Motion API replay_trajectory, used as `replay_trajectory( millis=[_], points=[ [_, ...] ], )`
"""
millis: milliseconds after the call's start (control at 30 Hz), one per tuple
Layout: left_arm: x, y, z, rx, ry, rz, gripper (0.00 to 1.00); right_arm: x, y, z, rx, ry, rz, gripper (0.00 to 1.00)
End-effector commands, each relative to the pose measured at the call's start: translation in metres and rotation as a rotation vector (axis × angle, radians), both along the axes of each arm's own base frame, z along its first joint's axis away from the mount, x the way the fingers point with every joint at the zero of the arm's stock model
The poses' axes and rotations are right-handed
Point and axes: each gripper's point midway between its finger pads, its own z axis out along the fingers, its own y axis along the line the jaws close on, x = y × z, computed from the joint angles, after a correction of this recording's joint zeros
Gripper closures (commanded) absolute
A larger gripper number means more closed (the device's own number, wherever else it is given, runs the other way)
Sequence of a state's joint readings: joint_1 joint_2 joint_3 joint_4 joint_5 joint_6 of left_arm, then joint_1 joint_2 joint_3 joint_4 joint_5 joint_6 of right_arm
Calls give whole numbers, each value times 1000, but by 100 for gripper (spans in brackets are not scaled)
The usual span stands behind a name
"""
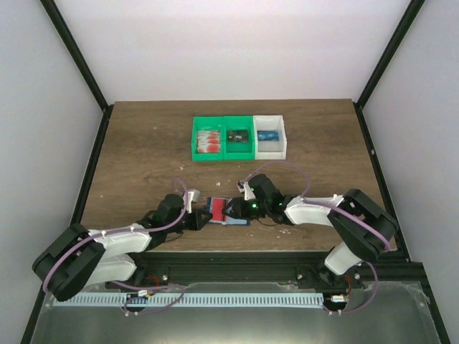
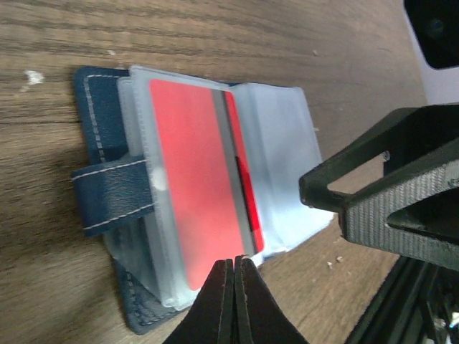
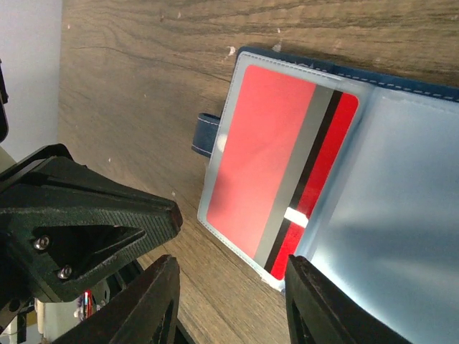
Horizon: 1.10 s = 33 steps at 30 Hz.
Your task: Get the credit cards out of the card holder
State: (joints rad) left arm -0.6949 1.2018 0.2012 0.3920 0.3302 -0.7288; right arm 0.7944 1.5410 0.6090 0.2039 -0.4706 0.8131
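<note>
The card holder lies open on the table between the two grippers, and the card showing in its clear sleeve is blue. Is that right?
No: the card in the sleeve of the card holder is red with a grey and black stripe, not blue, as the right wrist view shows. The rest stands.

Open card holder (image 3: 391, 208) shows red card (image 3: 262, 158)

Card holder (image 2: 100, 129): navy outside with pale stitching, strap (image 2: 115, 197) navy with the same stitching. Inner sleeves (image 2: 280, 143): translucent pale blue. Credit card (image 2: 190, 193) in the front sleeve: red with one grey stripe and one black stripe. Table (image 1: 143, 143): dark brown wood grain. Two bins (image 1: 215, 156) green, third bin (image 1: 271, 153) white.
</note>
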Motion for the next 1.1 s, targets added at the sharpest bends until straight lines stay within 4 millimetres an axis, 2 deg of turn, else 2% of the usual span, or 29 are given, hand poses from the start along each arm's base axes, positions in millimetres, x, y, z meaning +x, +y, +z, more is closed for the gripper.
replay_trajectory(
  millis=[0, 367, 633, 833, 1067],
  points=[
    [8, 4, -2, 41, -34, 25, 100, 10, 11, 8, 23, -13, -21, 58],
    [5, 8, -11, 46, -35, 32, 100, 13, 13, -6, 8, 26, -50, 58],
    [2, 9, -19, 46, -23, 29, 100, 15, 14, -6, 5, 38, -63, 59],
    [2, 13, -29, 75, 13, 49, 100, 15, 11, -20, -17, 70, -93, 61],
    [-1, 12, -35, 82, 44, 45, 100, 16, 11, -24, -15, 61, -105, 62]
  ],
)
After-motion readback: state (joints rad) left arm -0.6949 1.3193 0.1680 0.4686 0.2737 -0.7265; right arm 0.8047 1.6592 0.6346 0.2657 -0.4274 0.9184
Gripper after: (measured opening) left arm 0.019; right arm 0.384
